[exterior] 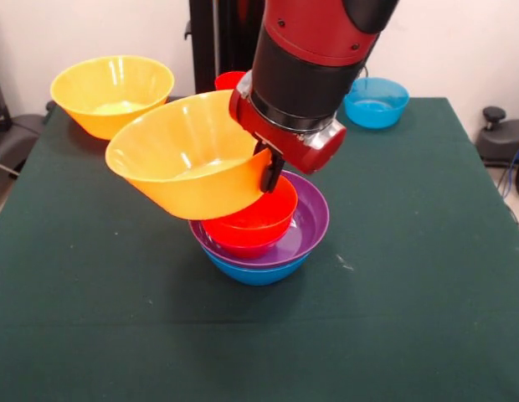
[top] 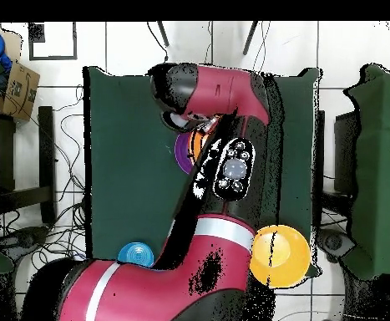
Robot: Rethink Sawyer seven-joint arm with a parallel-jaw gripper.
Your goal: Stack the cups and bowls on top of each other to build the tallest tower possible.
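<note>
My gripper (exterior: pixel 272 173) is shut on the rim of a large yellow-orange bowl (exterior: pixel 180 159) and holds it tilted, mouth toward the upper left, just above the tower. The tower is a blue bowl (exterior: pixel 255 273) at the bottom, a wide purple bowl (exterior: pixel 311 222) in it, and an orange-red bowl (exterior: pixel 255 224) on top. The held bowl's underside touches or nearly touches the orange-red bowl's rim. In the overhead view the arm covers the tower; only a sliver of the purple bowl (top: pixel 181 153) shows. Most cups are out of view.
A second large yellow-orange bowl (exterior: pixel 113 92) stands at the table's far left; it also shows in the overhead view (top: pixel 279 255). A light-blue bowl (exterior: pixel 376 102) stands at the far right, also in the overhead view (top: pixel 135 253). A red rim (exterior: pixel 229 80) peeks behind the held bowl. The green table (exterior: pixel 410 293) stretches forward.
</note>
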